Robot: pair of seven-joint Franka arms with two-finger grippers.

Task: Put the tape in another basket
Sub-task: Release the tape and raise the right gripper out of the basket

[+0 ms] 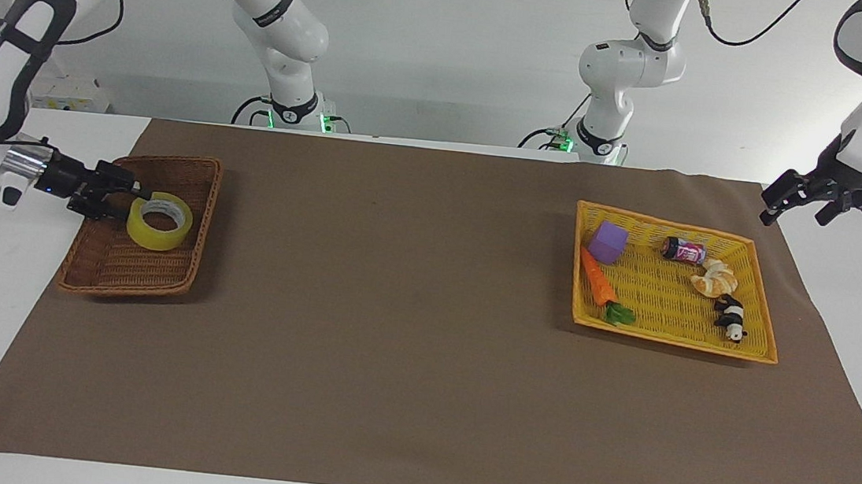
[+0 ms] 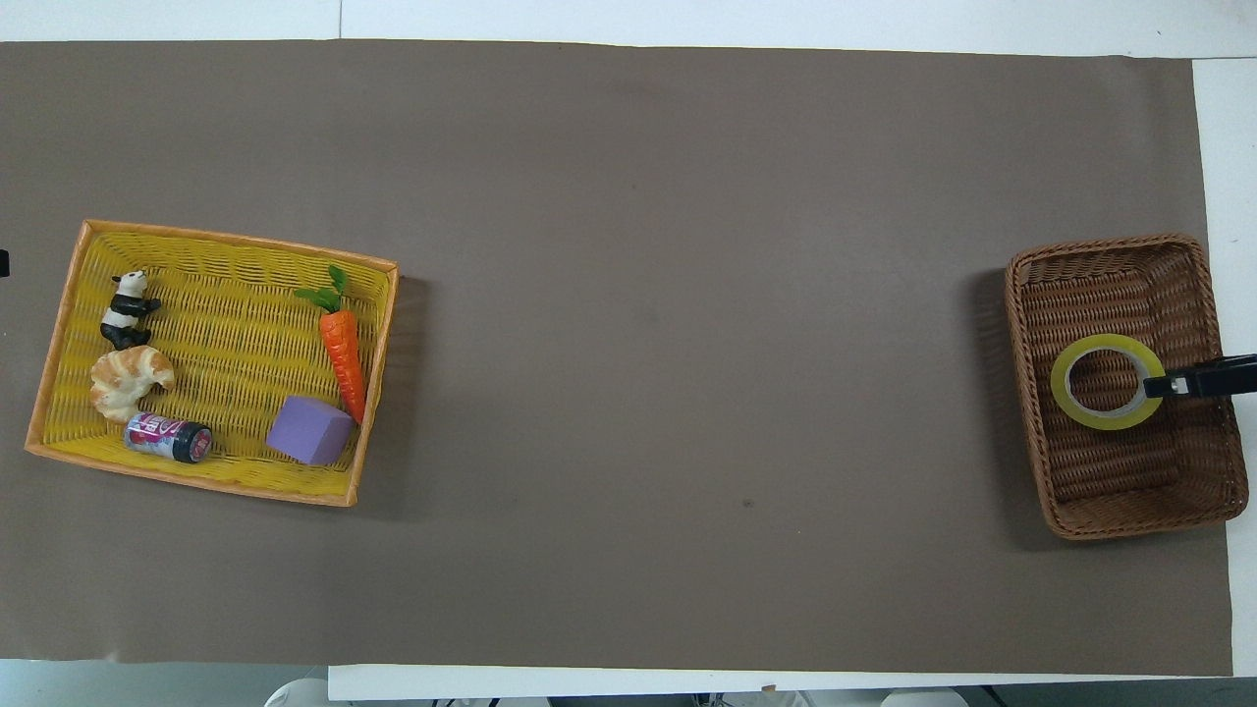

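The tape (image 1: 155,236), a yellow ring with a white core, is still tilted in the dark-brown wicker basket (image 1: 127,288) at the right arm's end of the table. My right gripper (image 1: 127,195) reaches in low over the basket's wall, its fingers apart at the tape's rim. From overhead its tip (image 2: 1169,385) overlaps the edge of the tape (image 2: 1105,423) inside the basket (image 2: 1129,525). My left gripper (image 1: 794,204) hangs open and holds nothing, over the table's edge past the yellow basket.
A yellow-orange basket (image 1: 667,341) at the left arm's end holds a purple cube (image 1: 608,242), a carrot (image 1: 597,278), a small can (image 1: 683,251), a croissant (image 1: 714,280) and a panda figure (image 1: 731,317). Brown cloth (image 1: 393,309) covers the table between the baskets.
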